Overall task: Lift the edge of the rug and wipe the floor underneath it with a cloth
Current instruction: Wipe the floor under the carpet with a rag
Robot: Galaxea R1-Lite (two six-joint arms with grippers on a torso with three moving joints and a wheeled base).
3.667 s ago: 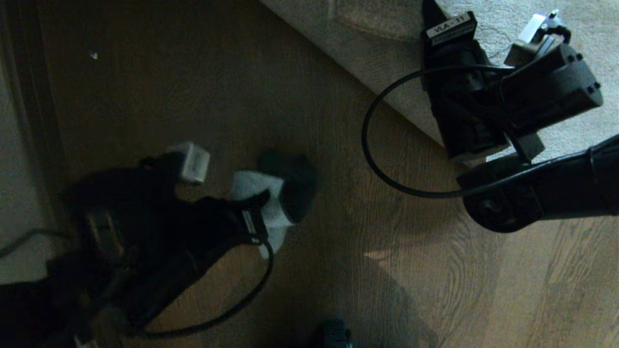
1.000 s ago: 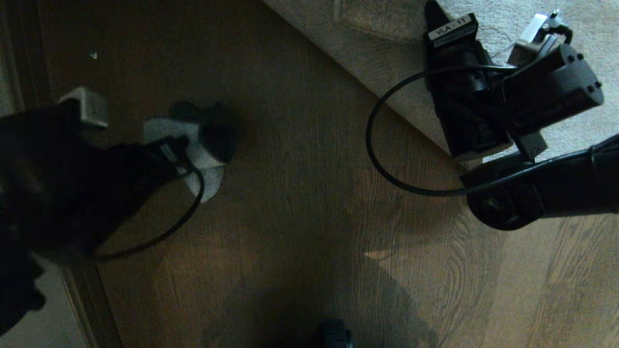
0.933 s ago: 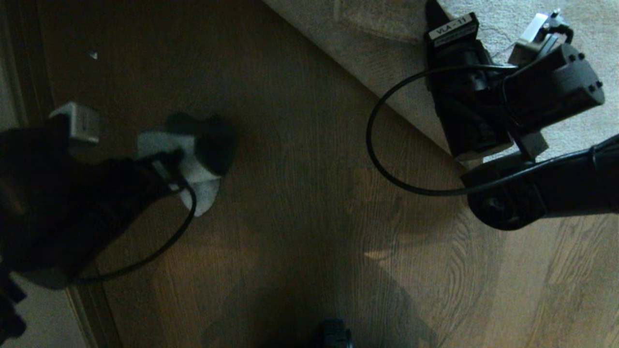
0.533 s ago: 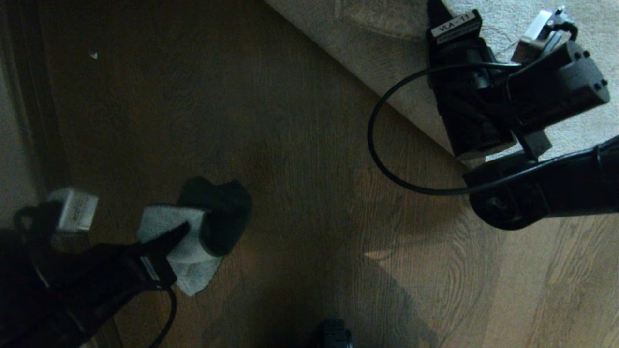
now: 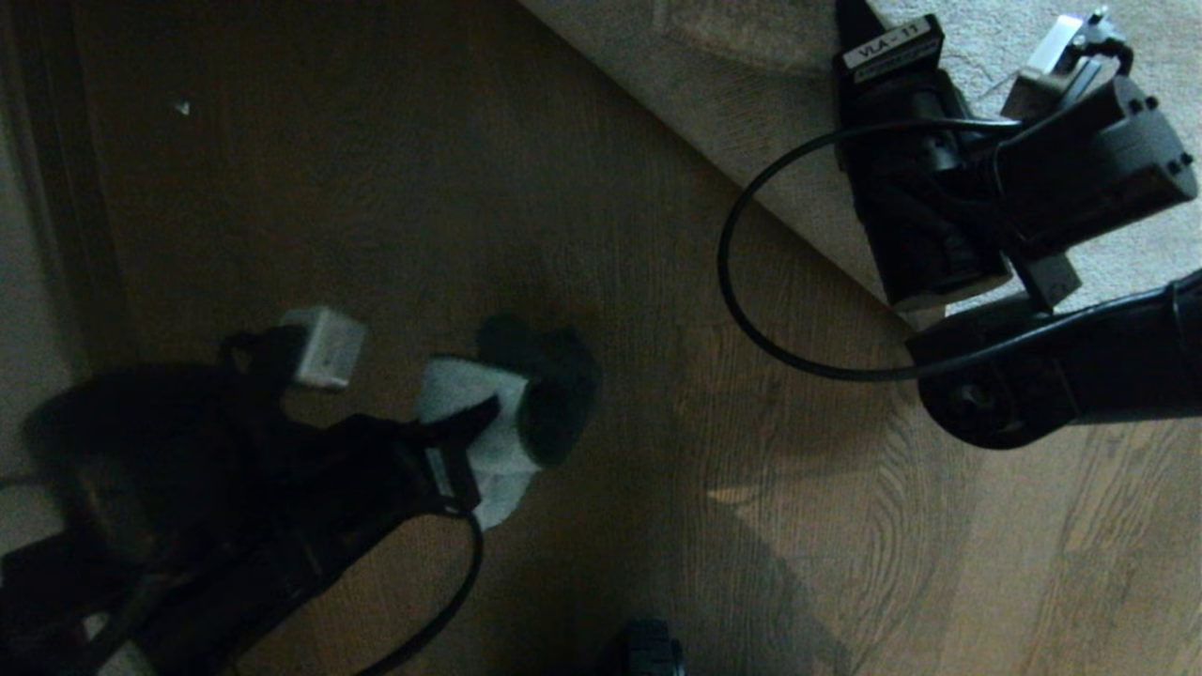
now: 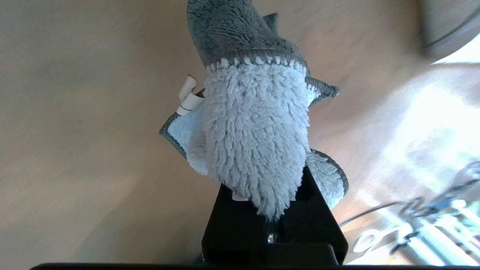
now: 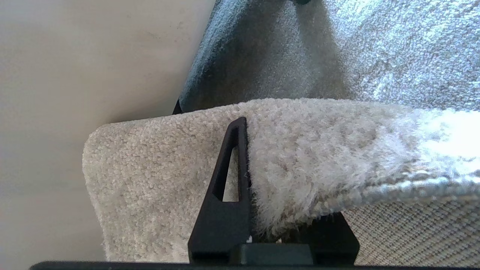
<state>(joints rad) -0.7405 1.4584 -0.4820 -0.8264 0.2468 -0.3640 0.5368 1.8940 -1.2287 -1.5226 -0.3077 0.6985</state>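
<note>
Two arms share our job. Our right gripper point(image 7: 262, 228) pinches the pale grey-beige plush rug edge point(image 7: 300, 157) and holds it up off the dark brown wooden floor point(image 5: 582, 188). Our left gripper point(image 6: 268, 210) squeezes the small soft whitish cloth point(image 5: 479, 422), which it holds up off the boards well apart from the rug edge.
</note>
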